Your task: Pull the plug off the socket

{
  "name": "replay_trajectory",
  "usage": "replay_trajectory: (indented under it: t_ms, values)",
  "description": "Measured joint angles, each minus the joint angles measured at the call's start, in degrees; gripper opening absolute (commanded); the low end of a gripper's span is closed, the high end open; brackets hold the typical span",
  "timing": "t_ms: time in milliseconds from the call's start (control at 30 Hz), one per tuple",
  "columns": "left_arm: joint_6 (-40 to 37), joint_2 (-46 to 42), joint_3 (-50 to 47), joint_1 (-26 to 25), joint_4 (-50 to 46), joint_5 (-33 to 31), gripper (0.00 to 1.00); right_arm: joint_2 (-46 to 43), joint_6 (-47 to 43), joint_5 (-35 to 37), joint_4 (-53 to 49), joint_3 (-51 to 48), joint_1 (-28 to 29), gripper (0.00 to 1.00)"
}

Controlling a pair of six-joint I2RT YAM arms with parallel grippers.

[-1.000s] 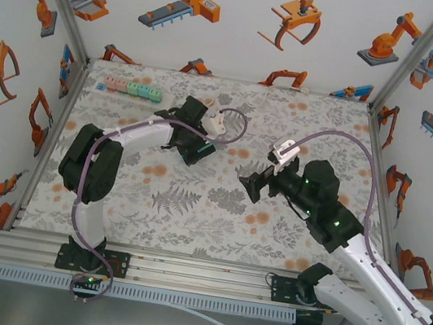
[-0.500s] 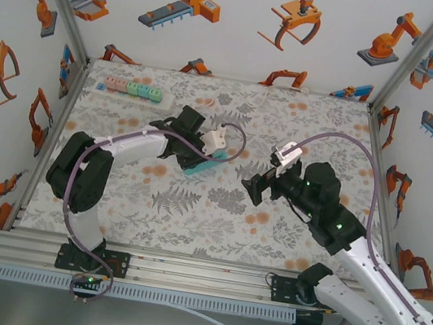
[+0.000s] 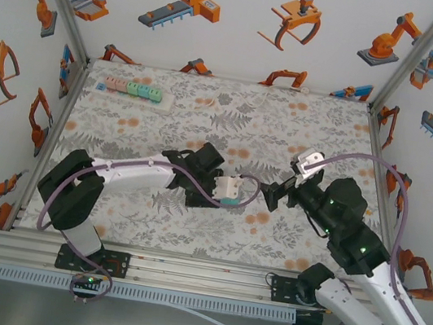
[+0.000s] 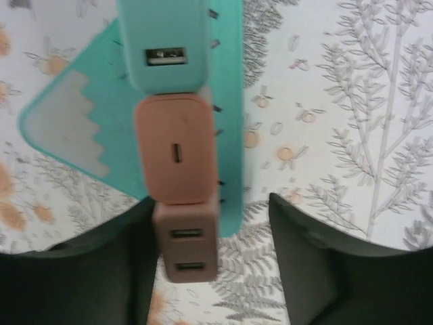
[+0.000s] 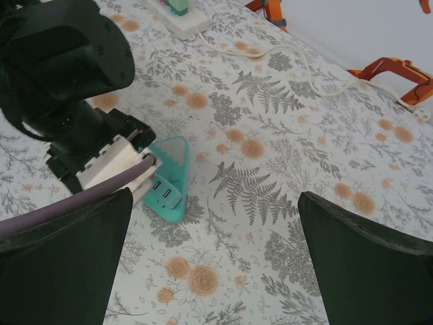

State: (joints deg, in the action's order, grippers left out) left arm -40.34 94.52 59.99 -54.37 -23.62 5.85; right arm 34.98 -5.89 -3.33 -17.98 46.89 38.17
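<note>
Left wrist | left hand (image 4: 210, 213), fingers parted | plug (image 4: 185, 247) between them, beside one finger, clear of other

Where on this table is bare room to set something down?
Free: the far right of the table, beyond the right gripper; also between the power strip and the left arm. Crowded: the middle, around the teal plate.

Lab cell: aluminium frame (image 3: 60, 2), patterned walls (image 3: 234, 50)

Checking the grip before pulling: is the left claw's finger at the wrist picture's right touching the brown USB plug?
Apart. The left wrist view shows a strip of patterned table between that finger and the brown USB plug.
</note>
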Motion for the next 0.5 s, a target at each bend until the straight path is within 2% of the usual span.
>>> replay_trajectory:
  t_ms: [167, 233, 300, 400, 500]
  values:
    - [-0.9, -1.9, -2.1, -0.7, -0.4, -1.4, 0.79, -0.1, -1.5, 1.3, -1.2, 1.2, 0.0, 0.99]
    - [-0.8, -2.9, -2.7, -0.7, -0.3, -1.3, 0.86, -0.1, -2.4, 1.5, -1.5, 1.5, 0.0, 0.99]
    - [-0.3, -5.1, -3.9, -0.6, 0.6, -0.6, 0.88, 0.0, -3.8, 1.5, -1.9, 1.8, 0.0, 0.99]
    - [2.4, -11.9, -6.6, 0.5, 3.2, 2.3, 0.87, 0.2, -6.5, 1.3, -2.1, 1.9, 0.0, 1.00]
    - [8.2, -20.8, -9.1, 4.4, 8.8, 6.6, 0.85, 1.3, -10.2, 0.3, -2.1, 1.9, 0.0, 0.99]
